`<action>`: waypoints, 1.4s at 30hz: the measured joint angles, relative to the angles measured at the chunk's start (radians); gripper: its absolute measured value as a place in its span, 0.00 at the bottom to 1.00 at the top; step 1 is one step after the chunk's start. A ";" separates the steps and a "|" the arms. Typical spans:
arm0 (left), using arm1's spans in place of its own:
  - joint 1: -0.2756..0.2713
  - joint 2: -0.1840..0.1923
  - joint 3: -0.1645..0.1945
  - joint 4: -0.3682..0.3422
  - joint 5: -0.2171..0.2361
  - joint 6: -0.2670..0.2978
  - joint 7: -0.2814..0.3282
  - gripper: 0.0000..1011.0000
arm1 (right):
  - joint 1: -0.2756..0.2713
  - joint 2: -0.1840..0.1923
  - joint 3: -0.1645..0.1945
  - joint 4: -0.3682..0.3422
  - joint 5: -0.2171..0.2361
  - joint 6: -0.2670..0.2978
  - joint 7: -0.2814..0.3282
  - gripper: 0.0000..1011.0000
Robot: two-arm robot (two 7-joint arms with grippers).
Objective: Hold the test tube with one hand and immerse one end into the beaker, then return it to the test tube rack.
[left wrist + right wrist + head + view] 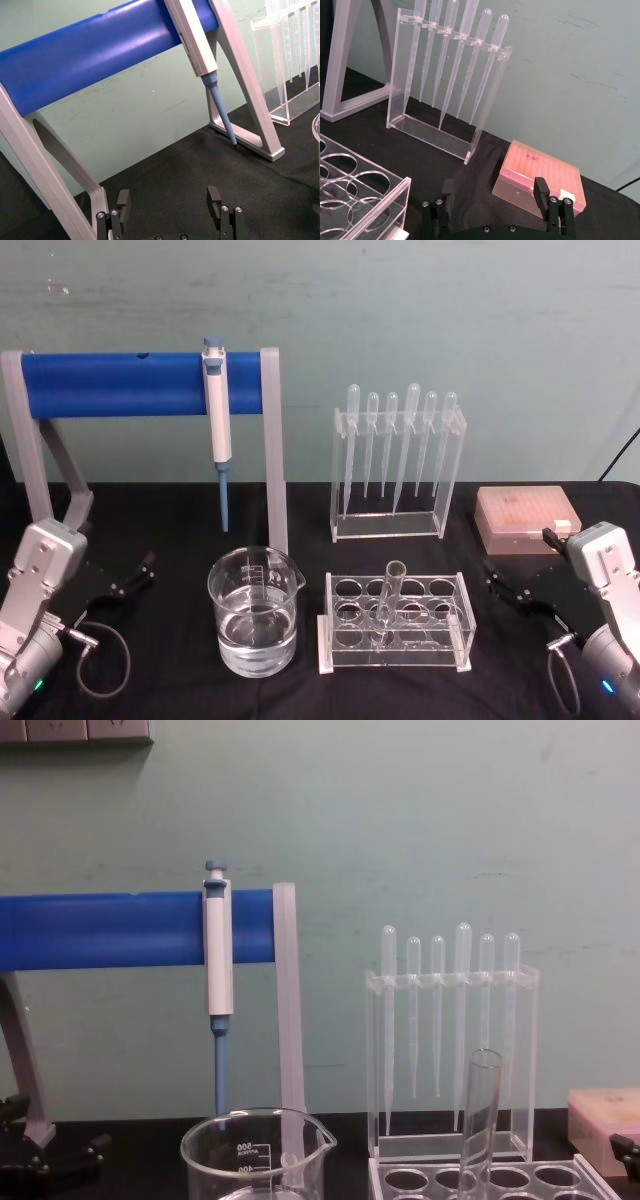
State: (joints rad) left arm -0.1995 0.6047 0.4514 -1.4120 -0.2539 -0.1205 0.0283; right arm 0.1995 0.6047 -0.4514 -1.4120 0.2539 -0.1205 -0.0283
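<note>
**Head view.** The test tube (391, 598) stands in the test tube rack (440, 645), near the rack's middle. Its long axis is close to upright, slightly tilted, with the open rim on top. The other rack holes are empty. The beaker (253, 612) stands just beside the rack on the robot's left and holds clear liquid to about half its height. The right pincer (505, 590) sits low over the bench (300, 695), near the rack's right end. The left pincer (133, 575) sits on the far side of the beaker, well apart from the tube. The tube lies to the left of the right pincer, so the right arm is judged the nearer one. A grasp would have to close across the upright axis, above the rack's top plate.

**Left wrist view.** The left pincer (169, 200) is spread wide and holds nothing. Ahead of it are the blue-barred stand (100, 55) and the hanging pipettor (192, 37).

**Right wrist view.** The right pincer (492, 192) is spread wide and holds nothing. A corner of the rack (365, 192) lies beside it, with the pink tip box (540, 175) and the pipette stand (400, 65) beyond.

**Chest view.** The tube (480, 1120) rises well clear of the rack (500, 1182). The beaker (258, 1155) stands to its left.
</note>
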 joint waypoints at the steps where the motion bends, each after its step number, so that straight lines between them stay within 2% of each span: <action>1: 0.000 0.000 0.000 0.000 0.000 0.000 0.000 0.99 | 0.000 0.000 0.000 0.000 0.000 0.000 0.000 0.99; 39: 0.000 0.000 0.000 0.000 0.000 0.000 0.000 0.99 | 0.000 0.000 0.000 0.000 0.000 0.000 0.000 0.99; 42: 0.000 0.000 0.000 0.000 0.000 0.000 0.000 0.99 | -0.008 0.008 0.009 -0.025 -0.002 -0.005 0.006 0.99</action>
State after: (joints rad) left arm -0.1995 0.6047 0.4514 -1.4120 -0.2539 -0.1205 0.0283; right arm 0.1914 0.6124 -0.4419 -1.4372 0.2514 -0.1255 -0.0223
